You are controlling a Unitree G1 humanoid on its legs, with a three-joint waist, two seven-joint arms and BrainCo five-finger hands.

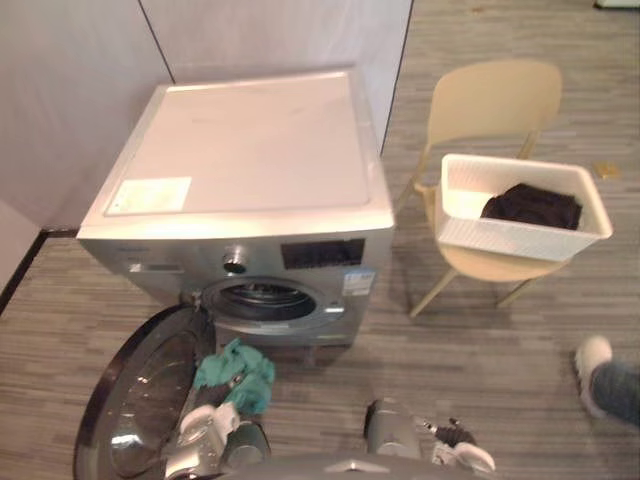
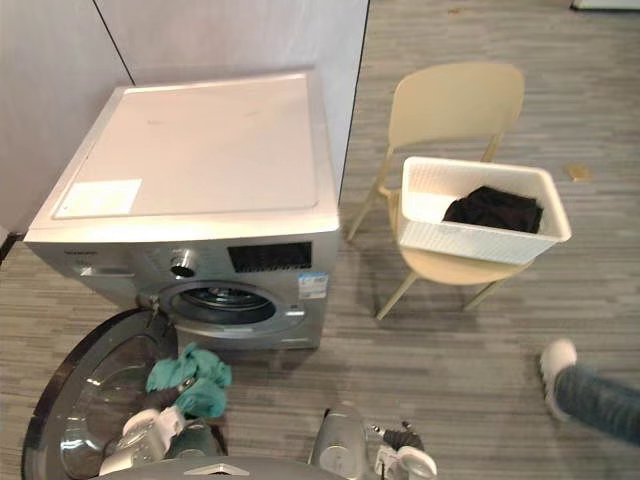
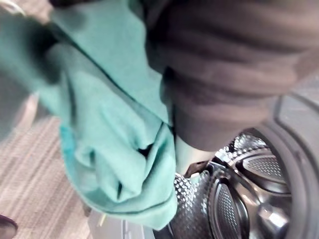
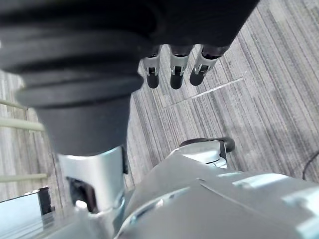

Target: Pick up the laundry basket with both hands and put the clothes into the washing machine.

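My left hand [image 1: 213, 424] is low in front of the washing machine [image 1: 250, 170], shut on a bunched teal cloth [image 1: 238, 374] that hangs from it [image 3: 114, 149]. The cloth is just below and in front of the open drum [image 1: 262, 298], beside the swung-open round door [image 1: 140, 400]. The white laundry basket [image 1: 520, 238] rests on a cream chair [image 1: 490, 100] to the right, with dark clothes [image 1: 533, 205] inside. My right hand [image 1: 462, 445] hangs low near the floor with straight fingers [image 4: 172, 74], holding nothing.
A person's white shoe and jeans leg [image 1: 603, 375] stand on the floor to the right of the chair. Grey walls run behind the machine. Striped grey floor lies between machine and chair.
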